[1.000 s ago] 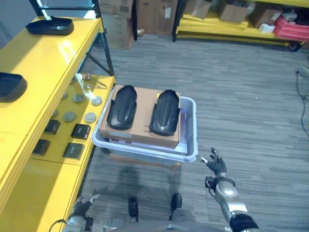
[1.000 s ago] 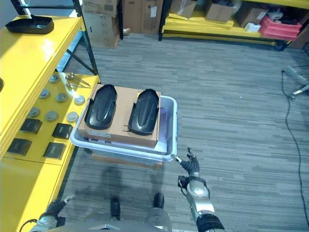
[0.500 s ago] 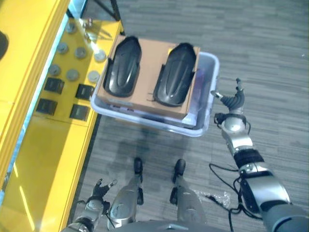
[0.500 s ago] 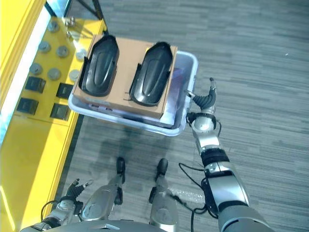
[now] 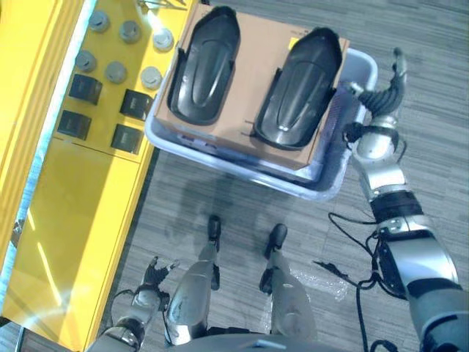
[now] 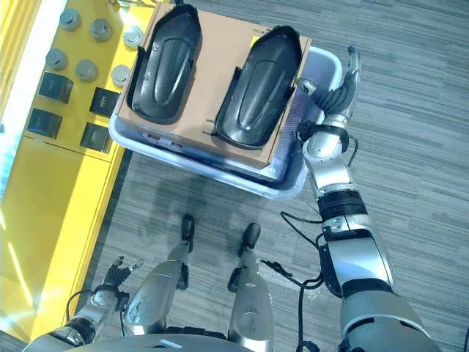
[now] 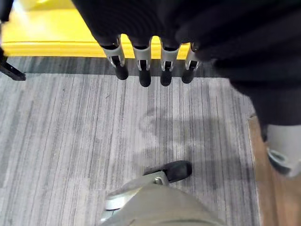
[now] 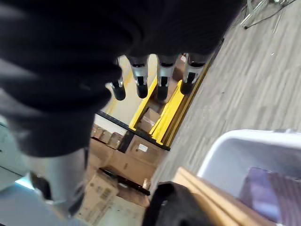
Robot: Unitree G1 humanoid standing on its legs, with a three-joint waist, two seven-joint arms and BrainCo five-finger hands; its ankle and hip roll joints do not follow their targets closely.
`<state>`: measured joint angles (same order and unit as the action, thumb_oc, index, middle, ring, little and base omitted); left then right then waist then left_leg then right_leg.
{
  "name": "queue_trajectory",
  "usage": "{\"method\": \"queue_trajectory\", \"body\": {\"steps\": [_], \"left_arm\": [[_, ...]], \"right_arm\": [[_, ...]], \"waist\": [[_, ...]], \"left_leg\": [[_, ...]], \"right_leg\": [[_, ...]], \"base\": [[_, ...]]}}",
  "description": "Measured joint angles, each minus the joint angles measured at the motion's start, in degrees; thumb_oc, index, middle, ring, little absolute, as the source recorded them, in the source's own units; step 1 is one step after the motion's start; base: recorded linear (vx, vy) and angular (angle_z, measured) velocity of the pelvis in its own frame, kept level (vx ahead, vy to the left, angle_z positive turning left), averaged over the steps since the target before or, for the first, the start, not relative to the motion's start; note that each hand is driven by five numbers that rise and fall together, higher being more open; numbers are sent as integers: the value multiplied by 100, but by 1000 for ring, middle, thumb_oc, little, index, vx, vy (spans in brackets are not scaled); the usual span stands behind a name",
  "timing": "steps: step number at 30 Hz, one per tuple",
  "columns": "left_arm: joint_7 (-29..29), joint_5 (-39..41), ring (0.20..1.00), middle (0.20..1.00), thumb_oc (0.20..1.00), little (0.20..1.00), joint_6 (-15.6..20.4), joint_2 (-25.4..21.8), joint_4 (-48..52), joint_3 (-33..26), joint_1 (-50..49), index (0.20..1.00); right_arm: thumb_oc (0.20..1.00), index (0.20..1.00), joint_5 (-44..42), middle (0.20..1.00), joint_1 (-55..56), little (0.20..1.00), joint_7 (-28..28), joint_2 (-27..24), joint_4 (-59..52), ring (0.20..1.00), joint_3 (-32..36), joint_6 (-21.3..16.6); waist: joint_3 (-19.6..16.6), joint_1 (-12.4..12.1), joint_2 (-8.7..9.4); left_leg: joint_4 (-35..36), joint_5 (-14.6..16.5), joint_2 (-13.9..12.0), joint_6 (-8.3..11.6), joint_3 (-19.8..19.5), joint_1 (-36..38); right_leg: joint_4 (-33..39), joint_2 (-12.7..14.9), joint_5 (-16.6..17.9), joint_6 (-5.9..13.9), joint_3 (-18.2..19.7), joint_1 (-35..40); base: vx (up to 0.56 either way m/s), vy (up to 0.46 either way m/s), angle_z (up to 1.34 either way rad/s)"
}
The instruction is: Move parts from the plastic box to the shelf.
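The plastic box (image 5: 242,167) stands on a cardboard box by the yellow shelf (image 5: 66,220). Another cardboard box sits in its top and carries two black moulded parts, one to the left (image 5: 205,66) and one to the right (image 5: 297,88). My right hand (image 5: 377,99) is open at the box's right rim, beside the right part, holding nothing. In the right wrist view its straight fingers (image 8: 160,80) point past the box rim (image 8: 225,146). My left hand (image 5: 150,275) hangs open low beside the shelf; its fingers (image 7: 141,70) show over the carpet.
On the low shelf level left of the box lie several round grey discs (image 5: 117,72) and several black square pieces (image 5: 135,104). Grey carpet runs on to the right of the box. Cardboard boxes (image 8: 136,155) stand under a far yellow rack.
The camera has tilted down, so the whole scene has shifted. My right hand has risen and moved forward along the box's right side to its rim. The left hand stays low.
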<state>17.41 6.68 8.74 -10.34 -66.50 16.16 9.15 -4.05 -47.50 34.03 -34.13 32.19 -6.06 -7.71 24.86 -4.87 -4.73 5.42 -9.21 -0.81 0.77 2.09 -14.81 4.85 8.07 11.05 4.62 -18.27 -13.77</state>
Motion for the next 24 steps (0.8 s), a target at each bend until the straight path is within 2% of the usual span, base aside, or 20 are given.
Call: {"method": "queue_trajectory", "body": {"steps": [7,12,18,19,20,24], "left_arm": [[103,72,1000,1000,1000,1000,12,-33,18,-3,23,1000],[111,201,1000,1000,1000,1000,31,-17,64,255,51,1000],[102,212,1000,1000,1000,1000,44,-31,64,426,91,1000],[103,216,1000,1000,1000,1000,38,-40,51,444,102,1000],[105,216,1000,1000,1000,1000,43,-39,60,444,130,1000],[104,216,1000,1000,1000,1000,45,-41,137,523,199,1000]], "right_arm": [[1000,1000,2,1000,-432,1000,5,-11,689,1000,-350,-75],[1000,1000,-2,1000,-694,1000,-75,179,1638,1000,-716,17],[1000,1000,-76,1000,-795,1000,-480,345,3283,1000,-1043,149],[200,200,-65,200,-1023,200,-574,403,3835,200,-1124,164],[200,200,-93,200,-1115,200,-649,464,3991,200,-1119,280],[200,200,-272,200,-1120,200,-844,606,4302,200,-1053,320]], "waist": [[0,-82,0],[0,-123,3],[0,-151,3],[-1,-143,3],[-1,-144,2],[-14,-162,-20]], "left_leg": [[0,-47,5,11,-47,38],[0,-106,0,10,-58,-144],[-1,-144,4,23,-193,-227],[-1,-151,7,29,-202,-222],[-1,-154,4,32,-210,-219],[-1,-190,-3,50,-358,-205]], "right_leg": [[2,4,-1,2,-27,60],[1,-7,26,-19,-22,-111],[0,-6,27,-18,-154,-126],[0,-2,27,-19,-158,-118],[0,-6,27,-18,-168,-111],[1,-10,10,-21,-315,-11]], "base": [[-5,5,4],[0,0,0],[-1,1,10],[0,0,0],[0,0,0],[15,4,17]]}}
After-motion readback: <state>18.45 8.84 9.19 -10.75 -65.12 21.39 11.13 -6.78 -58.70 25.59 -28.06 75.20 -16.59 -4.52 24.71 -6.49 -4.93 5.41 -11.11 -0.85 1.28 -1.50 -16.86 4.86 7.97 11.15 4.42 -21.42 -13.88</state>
